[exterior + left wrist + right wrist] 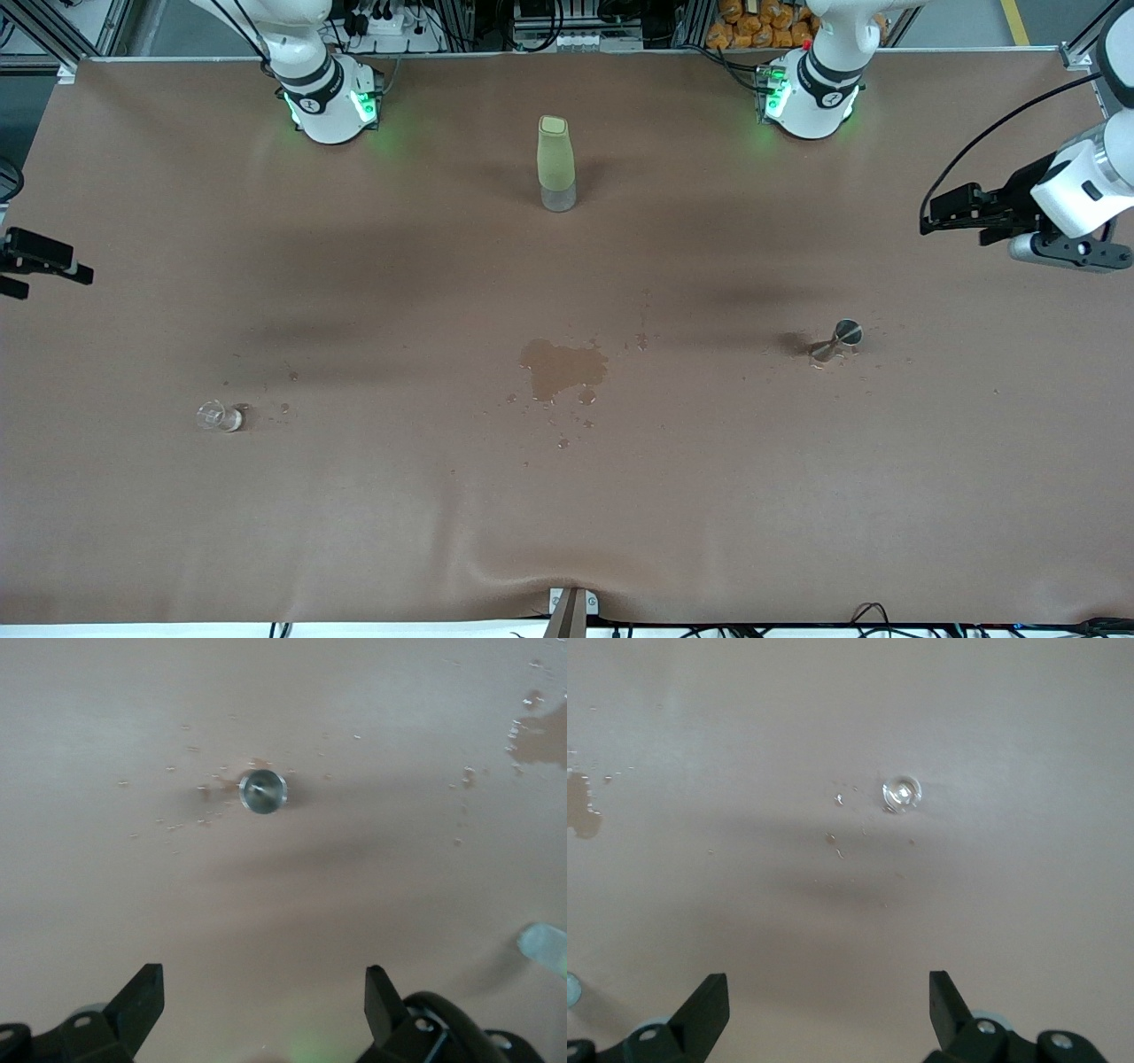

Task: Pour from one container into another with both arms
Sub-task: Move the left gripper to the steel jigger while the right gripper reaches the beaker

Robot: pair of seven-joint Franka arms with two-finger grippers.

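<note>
Both arms are moving, up over their own ends of the desk [620, 496], nothing held. I see the left gripper [930, 220] over the left arm's end; its fingers [142, 1001] are spread wide and empty in the left wrist view. The right gripper [53, 266] sits at the edge of the front view over the right arm's end; its fingers [709, 1005] are likewise fully apart.

Glass cup [218, 416] stands on the desk toward the right arm's end, with small droplets beside it. Looks empty, but it's too clear and small for me to be sure. Jigger [836, 340] stands upright toward the left arm's end, droplets scattered around it.

Wet spill patch [562, 369] lies between the two. Pale-green bottle [555, 163] stands upright farther from the front camera, between the arm bases.
</note>
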